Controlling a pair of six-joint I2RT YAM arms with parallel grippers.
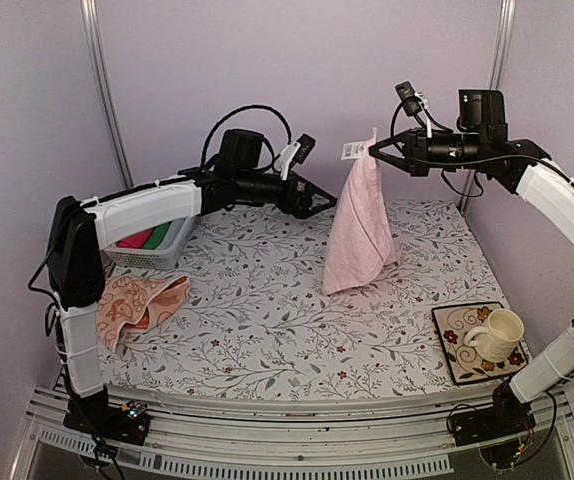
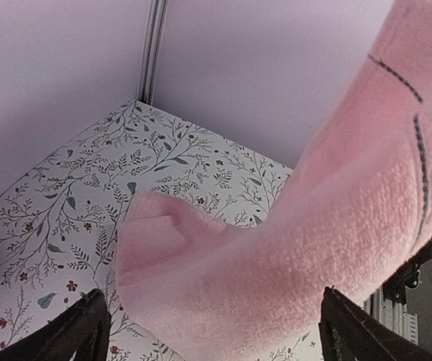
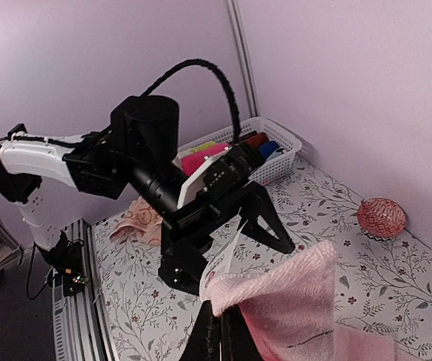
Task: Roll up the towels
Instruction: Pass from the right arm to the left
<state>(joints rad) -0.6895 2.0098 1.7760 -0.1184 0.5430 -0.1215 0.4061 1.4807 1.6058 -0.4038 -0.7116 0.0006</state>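
Observation:
The plain light pink towel (image 1: 359,225) hangs in the air from its top corner, with its lower end resting on the table. My right gripper (image 1: 375,150) is shut on that corner beside a white label (image 1: 353,150); the right wrist view shows the pinch (image 3: 223,323) on the towel (image 3: 291,301). My left gripper (image 1: 325,203) stands open just left of the hanging towel. In the left wrist view the towel (image 2: 291,248) fills the space ahead of the spread fingers (image 2: 88,331). The peach-orange patterned towel (image 1: 142,303) lies crumpled at the table's left side.
A white basket (image 1: 152,245) with magenta and green rolled cloths stands at the back left, under the left arm. A patterned square plate (image 1: 452,325) with a cream mug (image 1: 495,335) sits at the front right. A small red bowl (image 3: 381,216) lies near the back wall.

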